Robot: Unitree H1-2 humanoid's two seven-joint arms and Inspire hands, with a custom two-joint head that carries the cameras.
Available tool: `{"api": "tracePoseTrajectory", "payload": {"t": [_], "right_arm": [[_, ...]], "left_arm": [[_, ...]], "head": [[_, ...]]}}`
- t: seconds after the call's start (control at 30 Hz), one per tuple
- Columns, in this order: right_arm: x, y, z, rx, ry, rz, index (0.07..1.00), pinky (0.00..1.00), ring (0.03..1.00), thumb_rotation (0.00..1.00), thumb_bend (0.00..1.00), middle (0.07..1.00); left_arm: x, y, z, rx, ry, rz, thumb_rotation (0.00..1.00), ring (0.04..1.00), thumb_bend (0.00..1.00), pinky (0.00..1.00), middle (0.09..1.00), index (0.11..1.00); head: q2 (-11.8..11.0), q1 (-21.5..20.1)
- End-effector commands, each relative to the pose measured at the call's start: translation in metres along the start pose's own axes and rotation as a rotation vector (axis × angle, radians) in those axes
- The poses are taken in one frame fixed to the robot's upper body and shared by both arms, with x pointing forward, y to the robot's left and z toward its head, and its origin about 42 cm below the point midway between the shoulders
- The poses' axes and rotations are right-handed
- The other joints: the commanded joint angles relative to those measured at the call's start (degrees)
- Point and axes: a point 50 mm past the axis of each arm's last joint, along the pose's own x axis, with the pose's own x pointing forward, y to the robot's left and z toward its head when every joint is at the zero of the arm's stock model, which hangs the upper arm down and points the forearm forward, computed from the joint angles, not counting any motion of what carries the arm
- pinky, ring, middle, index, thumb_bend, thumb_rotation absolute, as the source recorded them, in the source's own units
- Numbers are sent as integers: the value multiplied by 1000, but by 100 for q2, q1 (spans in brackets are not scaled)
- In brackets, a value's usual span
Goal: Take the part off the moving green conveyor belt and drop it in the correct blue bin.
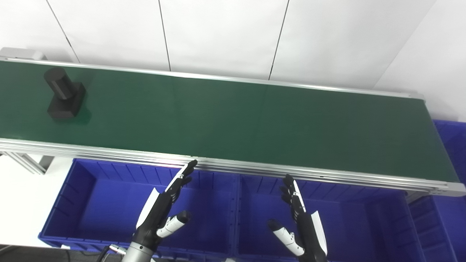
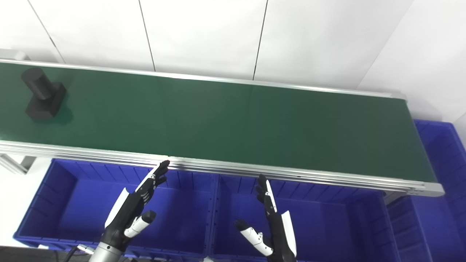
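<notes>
Part [image 1: 62,94]: black, a cylinder on a square block, standing on the belt [image 1: 233,120] at its far left end, well apart from both hands.
Left hand [image 1: 162,207]: spread and empty, fingers pointing up toward the belt's near rail [image 1: 218,165], thumb out to the side, hovering over the left bin [image 1: 87,203].
Right hand [image 1: 300,218]: spread and empty too, hovering over the middle bin [image 1: 342,218].
Other bin: a third blue bin [image 1: 449,145] sits past the belt's right end.
Risk, timing: the part rides a moving belt; a reach begun too early or too late likely closes on bare belt or clips the cylinder.
Risk, toppling: the cylinder stands tall on a small block, so a sideways knock from the fingers could tip it, and it may then roll.
Risk, rail: the left fingertips are just beside the rail; a reach that is not lifted first could catch on it.
Risk, grasp: the round, smooth-looking cylinder may twist in the hand; gripping the block looks steadier.
Risk, wrong bin: nothing visible marks which bin fits this part, so the drop could go astray.
Risk, miss: an ungrasped part probably rides on toward the far right end.
</notes>
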Motion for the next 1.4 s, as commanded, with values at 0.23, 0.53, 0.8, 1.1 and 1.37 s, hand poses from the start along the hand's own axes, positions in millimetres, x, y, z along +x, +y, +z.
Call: {"api": "tracePoseTrajectory", "payload": {"t": [0.23,0.53,0.8,1.1,1.37], "right_arm": [[4,-1,6,11,-69,-11,997,898,936,782,708,967],[4,-2,5,-2,-71,-17,999,887,931,791,709,962],[4,-3,4,3,-68,-22,996,893,934,781,703,957],[0,-8,-6,-5,-37,-19,990,900,935,794,719,951],[1,-17,-13,-6,-29,-9,1000,926,952,830,653,996]], "left_arm": [[5,-2,4,-22,-55,12,921,960,745,939,963,938],[5,-3,3,-18,-52,4,930,963,770,940,960,937],[6,-4,3,-13,-53,1,928,966,761,942,962,938],[6,-16,-4,18,-31,18,941,928,766,879,940,918],[11,-29,-6,48,-39,40,839,882,791,822,902,883]], "head": [[-31,50],[-90,74],[-176,91],[-846,1157],[-1175,1733]]}}
